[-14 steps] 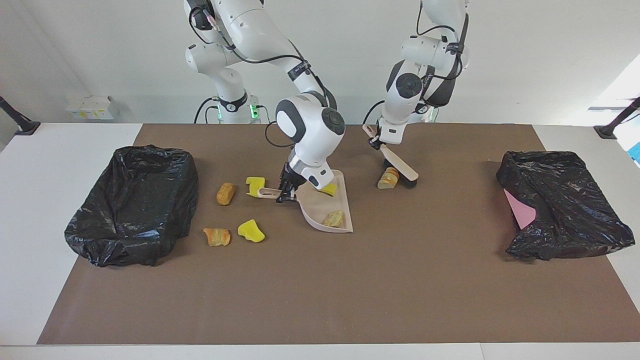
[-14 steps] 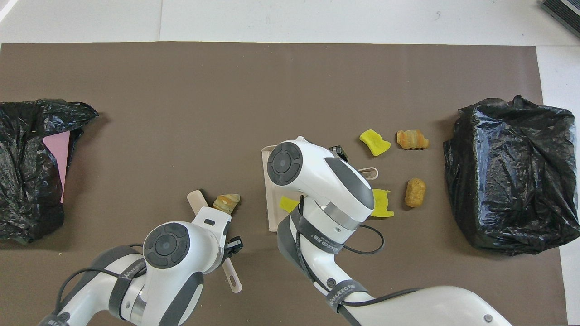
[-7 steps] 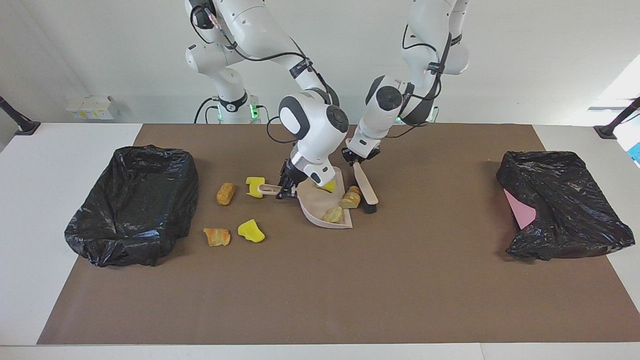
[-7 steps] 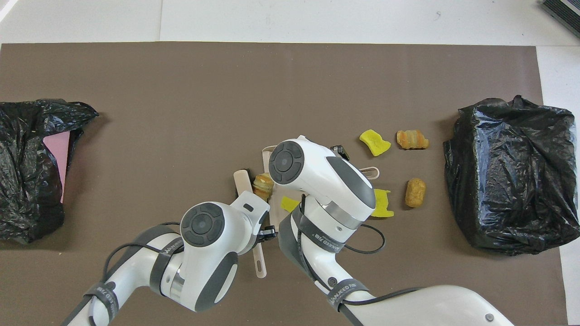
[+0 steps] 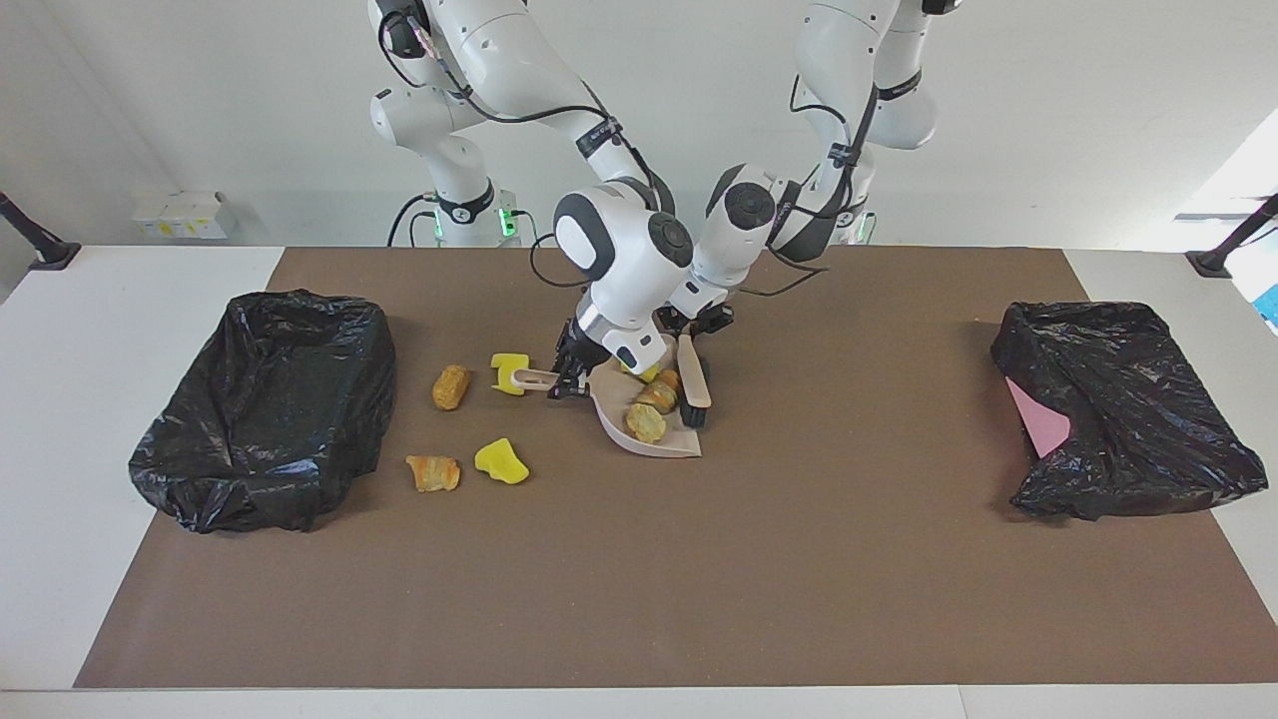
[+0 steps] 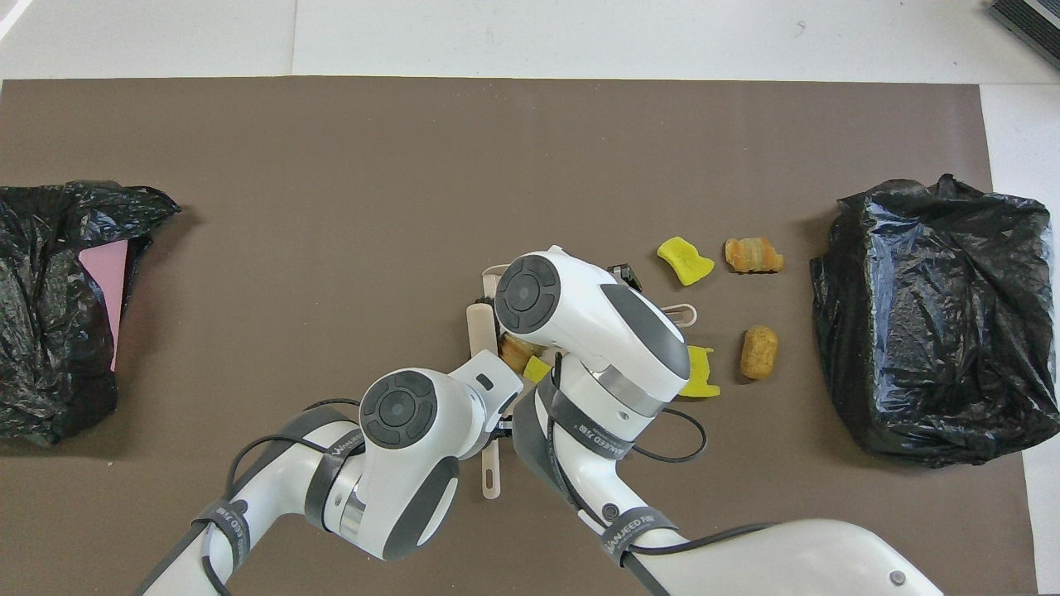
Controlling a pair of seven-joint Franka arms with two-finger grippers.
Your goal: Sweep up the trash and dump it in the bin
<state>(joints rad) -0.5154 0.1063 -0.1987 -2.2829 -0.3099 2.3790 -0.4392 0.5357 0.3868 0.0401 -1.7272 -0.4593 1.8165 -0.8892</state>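
My right gripper is shut on the handle of the beige dustpan, which rests on the mat. My left gripper is shut on the brush, whose bristles stand at the pan's open edge. In the pan lie two tan trash pieces and a yellow chunk. Loose trash lies toward the right arm's end: a yellow chunk beside the handle, a tan piece, another tan piece and a yellow chunk. The black-lined bin stands just past them.
A second black-bagged bin with a pink sheet showing sits at the left arm's end of the brown mat. In the overhead view both arms cover most of the dustpan; the brush head shows beside it.
My left arm swept the brush toward the dustpan, pushing a tan piece across the mat and into the pan. The right gripper kept its hold on the pan's handle.
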